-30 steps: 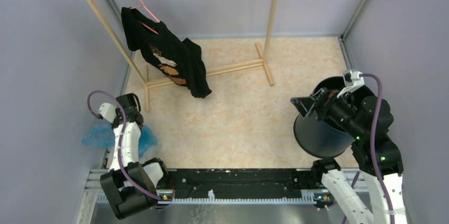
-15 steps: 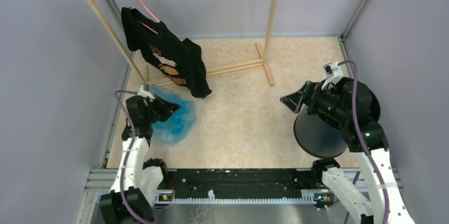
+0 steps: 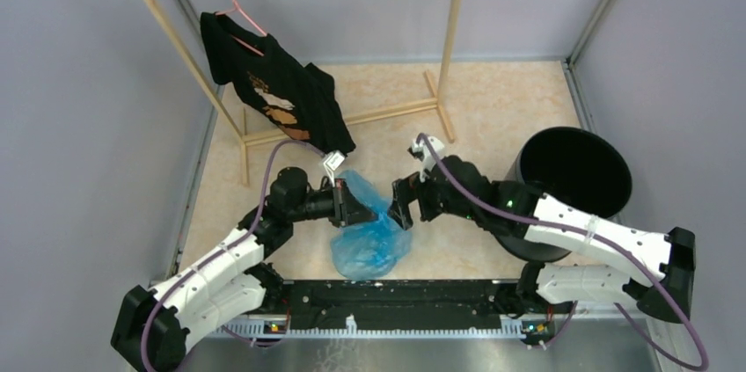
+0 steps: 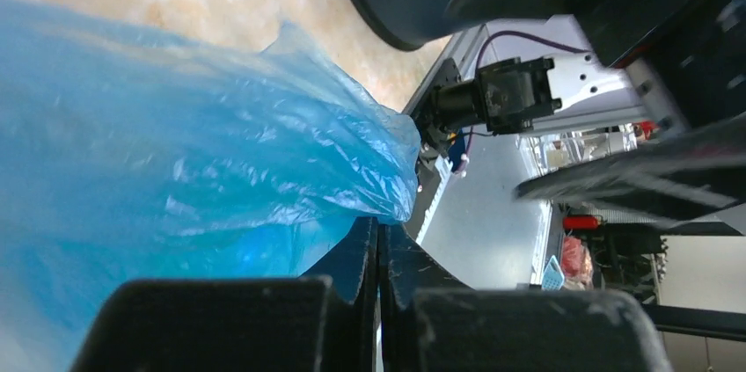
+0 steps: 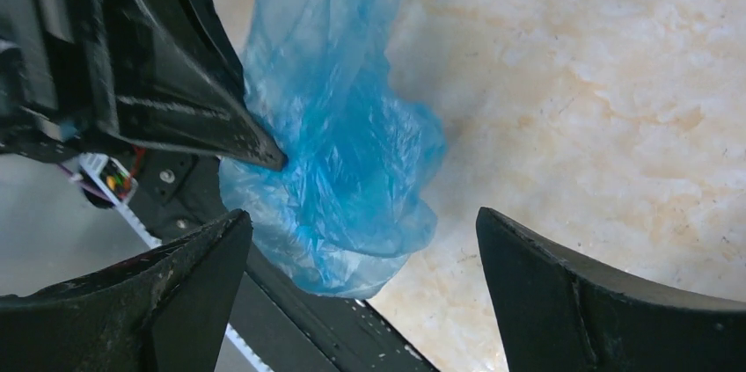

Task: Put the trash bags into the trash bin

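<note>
Blue crinkly bag [image 3: 369, 244] droops over the worktop [image 3: 493, 99] near its front edge, pinched at the top by the left hand [image 3: 359, 207], whose jaws are clamped together on the plastic. Just beside it, the right hand [image 3: 400, 203] faces the bag with its fingers spread wide, holding nothing. The black bin [image 3: 576, 165] stands to the right, apart from the bag. Farther back, a black shirt [image 3: 281, 95] hangs on a wooden rack [image 3: 453, 29].

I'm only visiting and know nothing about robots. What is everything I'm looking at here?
trash bag: one, light blue, near middle of the table
trash bin: one, black, right side, standing open
shirt: one, black with a print, on the hanger, far left
hanger: one, pink, on the rack's rail
clothes rack: one, pale wood, far side
table: one, beige marbled
left gripper: one, black, shut on the trash bag
right gripper: one, black, open, facing the bag
</note>
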